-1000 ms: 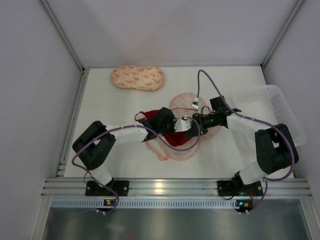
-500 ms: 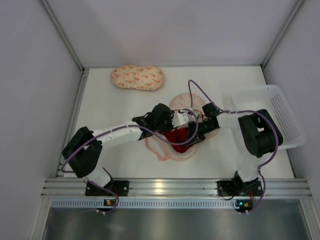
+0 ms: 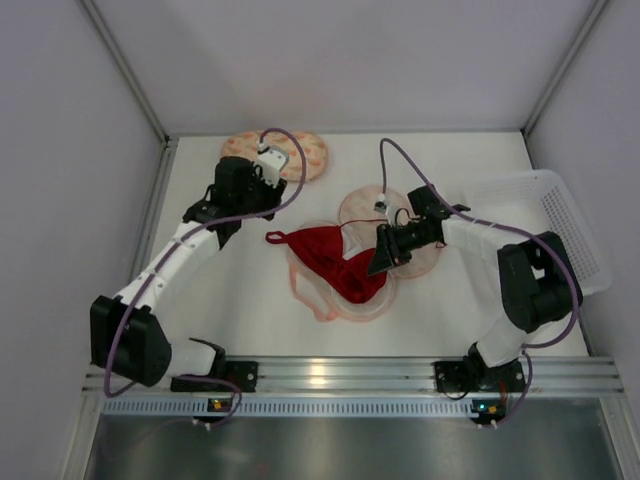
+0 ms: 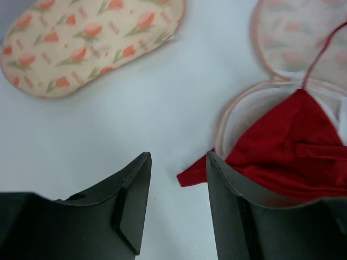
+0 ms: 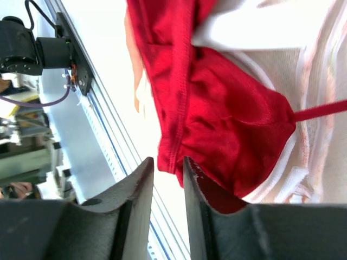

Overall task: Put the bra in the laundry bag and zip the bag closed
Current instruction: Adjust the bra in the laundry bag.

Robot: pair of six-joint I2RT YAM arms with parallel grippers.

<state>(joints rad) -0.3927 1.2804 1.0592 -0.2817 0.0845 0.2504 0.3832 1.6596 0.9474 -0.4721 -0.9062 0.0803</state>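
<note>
The red bra (image 3: 335, 255) lies spread across the open peach laundry bag (image 3: 318, 305), with one pointed end on the table to the left. My left gripper (image 3: 275, 190) is raised at the back left, apart from both. It stands open (image 4: 179, 157), nothing between its fingers; the bra's end (image 4: 191, 176) shows on the table beyond the gap. My right gripper (image 3: 378, 265) is at the bra's right cup. Its jaws (image 5: 168, 162) are narrowly parted, the gap see-through, and the bra's hem (image 5: 227, 108) is just at the tips. The bag's pale inside (image 5: 325, 65) shows behind.
An identical patterned pouch (image 3: 305, 150) lies zipped at the back, partly behind my left arm, and is plain in the left wrist view (image 4: 92, 43). A white mesh basket (image 3: 560, 230) stands at the right edge. The aluminium rail (image 3: 320, 375) runs along the near edge.
My left gripper has opened, let go of the bra and swung away to the back left. The bra now lies spread over the open bag. The right gripper has stayed beside it.
</note>
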